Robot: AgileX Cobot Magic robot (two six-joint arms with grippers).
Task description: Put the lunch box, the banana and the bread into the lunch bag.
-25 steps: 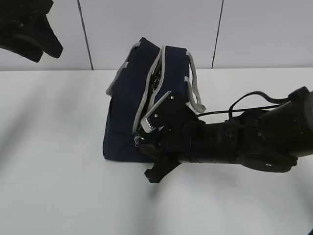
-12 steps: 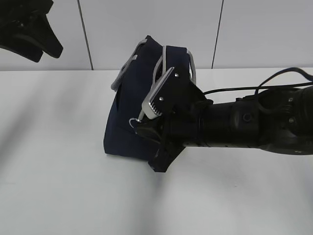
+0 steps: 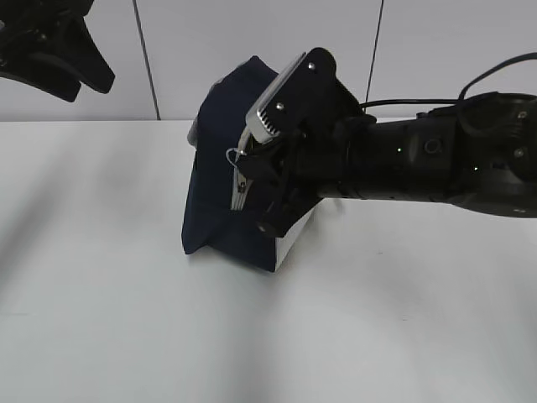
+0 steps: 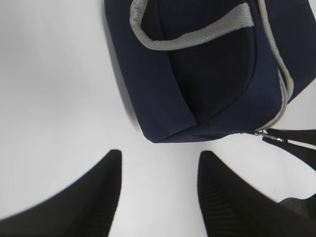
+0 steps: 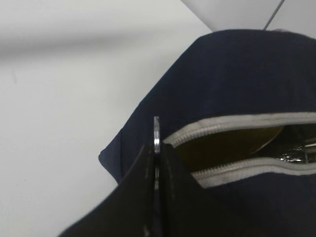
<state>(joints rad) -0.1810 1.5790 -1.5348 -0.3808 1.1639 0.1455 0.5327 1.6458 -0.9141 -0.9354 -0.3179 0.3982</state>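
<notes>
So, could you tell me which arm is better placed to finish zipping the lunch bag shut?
The right. Its gripper is already shut on the zipper's ring pull at the lunch bag, whose zipper still gapes. The left gripper hangs open above the table, holding nothing.

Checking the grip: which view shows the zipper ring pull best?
Right wrist view: the ring pull sits edge-on, pinched in the shut right hand. Exterior shows it small at the lunch bag; left wrist view catches only a metal glint by the corner.

Table [image 3: 101, 319]: white, plain surface, faint soft shadows across it
Wall [image 3: 252, 34]: pale panels behind the table's far edge
Seams [image 3: 146, 59]: thin dark vertical lines dividing the wall panels
</notes>
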